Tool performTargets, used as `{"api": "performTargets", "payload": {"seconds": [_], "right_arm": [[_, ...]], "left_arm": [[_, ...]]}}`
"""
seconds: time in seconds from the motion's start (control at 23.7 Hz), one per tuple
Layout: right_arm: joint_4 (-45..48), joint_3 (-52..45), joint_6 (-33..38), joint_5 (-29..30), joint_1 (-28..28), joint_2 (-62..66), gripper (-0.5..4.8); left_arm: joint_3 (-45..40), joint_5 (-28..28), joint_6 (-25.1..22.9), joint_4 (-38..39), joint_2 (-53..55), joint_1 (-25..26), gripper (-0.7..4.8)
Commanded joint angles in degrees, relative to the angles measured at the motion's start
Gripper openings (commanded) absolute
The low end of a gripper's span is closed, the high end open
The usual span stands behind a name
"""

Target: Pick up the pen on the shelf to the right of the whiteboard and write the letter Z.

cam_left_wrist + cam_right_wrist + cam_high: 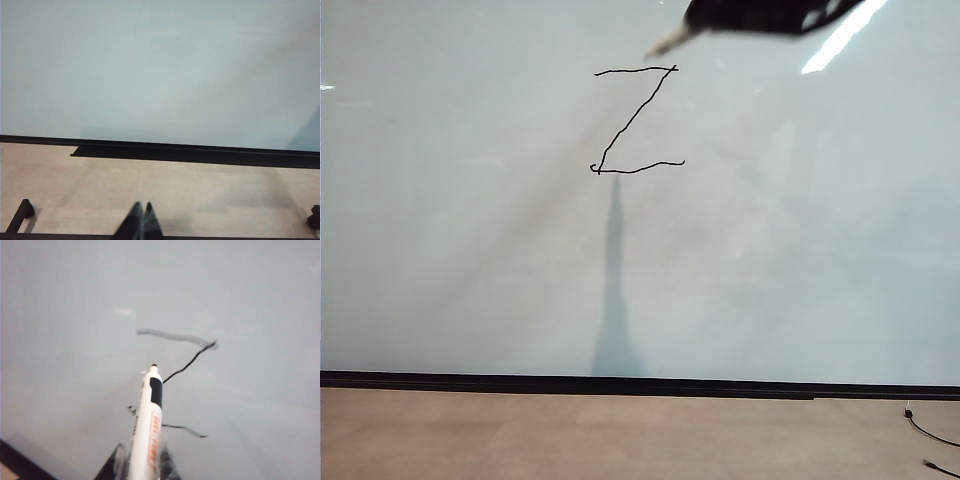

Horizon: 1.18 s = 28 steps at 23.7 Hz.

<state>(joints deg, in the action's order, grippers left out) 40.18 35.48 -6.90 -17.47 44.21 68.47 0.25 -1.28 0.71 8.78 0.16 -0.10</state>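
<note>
White-barrelled, the pen (149, 427) sits clamped in the right gripper (142, 462), jaws nearly closed around its lower barrel, dark tip pointing at the whiteboard (70, 340) but clear of it. Orange print runs along the barrel, too blurred to read. In the exterior view this arm enters at the top edge, just above and to the right of the letter Z (636, 122). The left gripper (141, 222) hangs low over the pale floor with its jaws together, holding nothing.

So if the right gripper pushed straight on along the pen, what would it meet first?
Probably the whiteboard, pen tip first, near the letter Z; the remaining gap is unclear. The right gripper is shut on the pen.
</note>
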Motion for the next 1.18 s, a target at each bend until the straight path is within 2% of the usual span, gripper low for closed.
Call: {"api": "performTargets", "payload": {"seconds": [0.04, 0.25, 0.63, 0.72, 0.93, 1.18], "right_arm": [[-12.59, 0.09, -3.15, -2.58, 1.77, -9.99, -0.09], [-36.52, -0.55, -5.14, -2.58, 1.88, -29.11, -0.09], [-43.76, -17.59, -5.53, -3.78, 1.42, -68.61, -0.09], [-44.92, -18.62, -4.92, -5.05, 1.09, -68.02, -0.08], [-41.31, -24.35, -2.91, -5.33, 0.46, -68.37, -0.08], [-26.97, -35.34, -0.26, -3.19, 0.42, -68.39, -0.08]], "left_arm": [[0.13, -0.04, -0.26, -0.66, 0.02, -0.02, -0.05], [0.13, -0.2, -0.26, -0.68, 0.02, -0.02, -0.04], [0.13, -0.22, -0.26, -0.68, 0.02, -0.02, -0.05], [0.13, -0.02, -0.26, -0.59, 0.02, -0.02, -0.04], [0.13, -0.04, -0.26, -0.35, 0.02, 0.0, -0.04], [0.13, -0.04, -0.26, -0.24, 0.02, -0.02, -0.04]]}}
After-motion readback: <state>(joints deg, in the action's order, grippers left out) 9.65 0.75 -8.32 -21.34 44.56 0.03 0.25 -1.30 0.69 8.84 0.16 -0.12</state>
